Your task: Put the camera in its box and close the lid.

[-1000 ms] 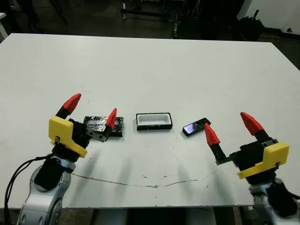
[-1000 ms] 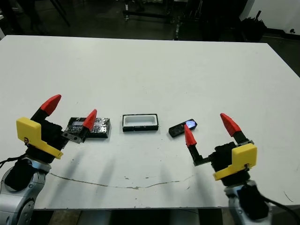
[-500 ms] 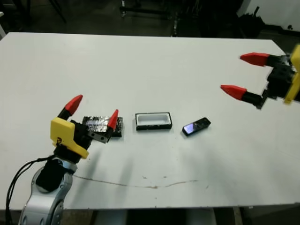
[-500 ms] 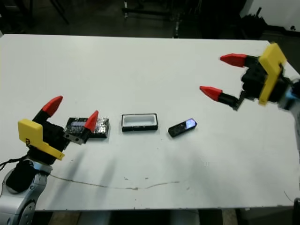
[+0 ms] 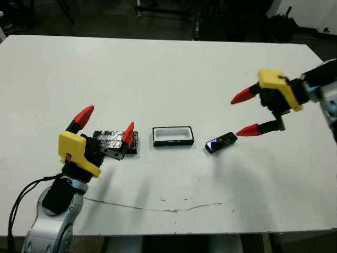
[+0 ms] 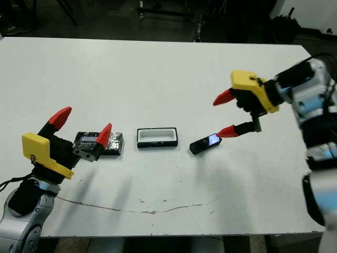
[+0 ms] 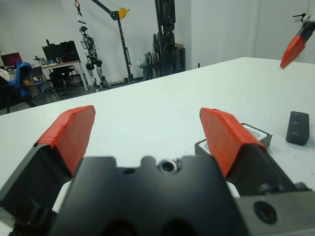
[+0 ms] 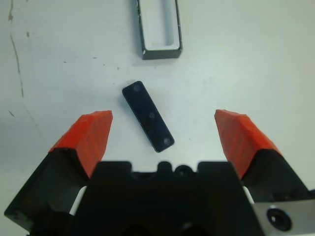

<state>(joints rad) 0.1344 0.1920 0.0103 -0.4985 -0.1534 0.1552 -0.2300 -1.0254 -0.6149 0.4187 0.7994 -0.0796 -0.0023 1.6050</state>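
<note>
The box [image 5: 172, 136] lies flat on the white table [image 5: 168, 68], open side up, its white inside bare and its black rim unbroken. Take it as the landmark. To the box's right, with a strip of bare table between, lies the camera [image 5: 220, 142], turned at a slant so that its far end points away from the box; its glossy face catches a bluish glint at the near end. To the box's left, again with a narrow gap, lies the lid [image 5: 113, 140], mottled silver side up, its long edge roughly in line with the box.

The right gripper [image 5: 243, 113] hangs in the air just right of the camera, above it and apart from it, fingers spread wide and empty; one red tip points at the camera's far end without touching. In the right wrist view the camera [image 8: 147, 116] sits between the two spread fingertips [image 8: 93, 132], with the box [image 8: 158, 27] beyond it.

The left gripper [image 5: 105, 124] stands over the lid on the side away from the box, fingers parted and holding nothing; one tip overlaps the lid's right end in the head view, though contact cannot be told.

Beyond the box the table is broad and bare up to its far edge. On the near side a thin dark scratch [image 5: 158, 207] runs across the surface short of the front edge.
</note>
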